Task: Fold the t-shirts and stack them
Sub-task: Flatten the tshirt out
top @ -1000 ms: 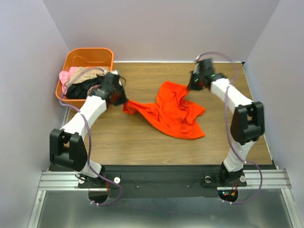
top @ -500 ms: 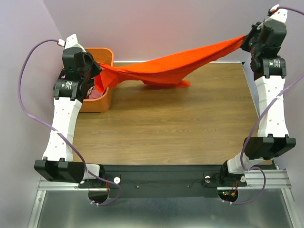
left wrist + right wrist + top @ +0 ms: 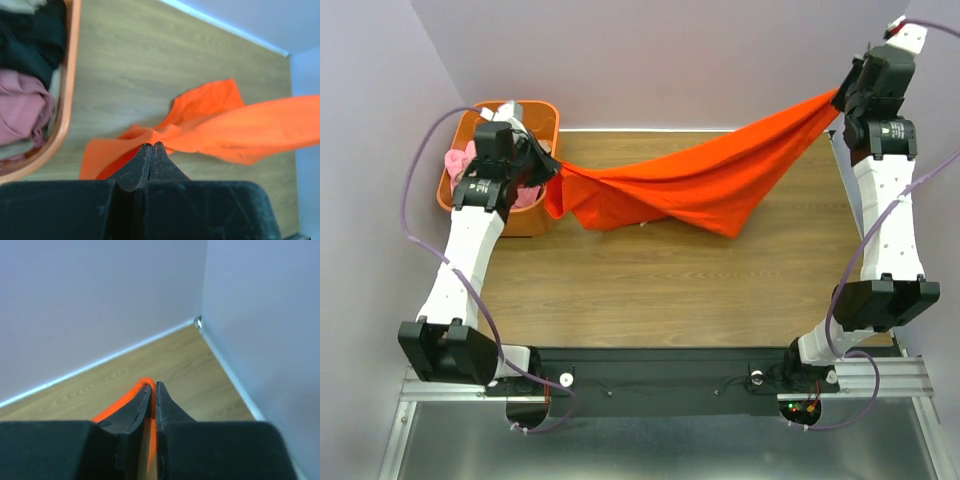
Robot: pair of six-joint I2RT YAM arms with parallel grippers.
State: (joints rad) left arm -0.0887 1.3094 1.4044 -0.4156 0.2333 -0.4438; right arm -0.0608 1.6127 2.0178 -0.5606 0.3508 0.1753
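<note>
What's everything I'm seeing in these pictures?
wooden table: one, brown, under everything.
orange-red cloth t-shirt: one, orange-red, hanging stretched across the table's far side.
rigid orange plastic tub: one, orange, far left corner.
crumpled cloth garments: several, pink, black and pale, inside the tub.
left gripper: one, black, shut on the t-shirt beside the tub.
right gripper: one, black, shut on the t-shirt, high at far right.

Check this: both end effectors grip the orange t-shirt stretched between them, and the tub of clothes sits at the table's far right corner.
Wrong corner: the tub sits at the far left corner, as the top external view shows. The rest holds: the left end effector and right end effector both grip the orange t-shirt stretched between them.
</note>
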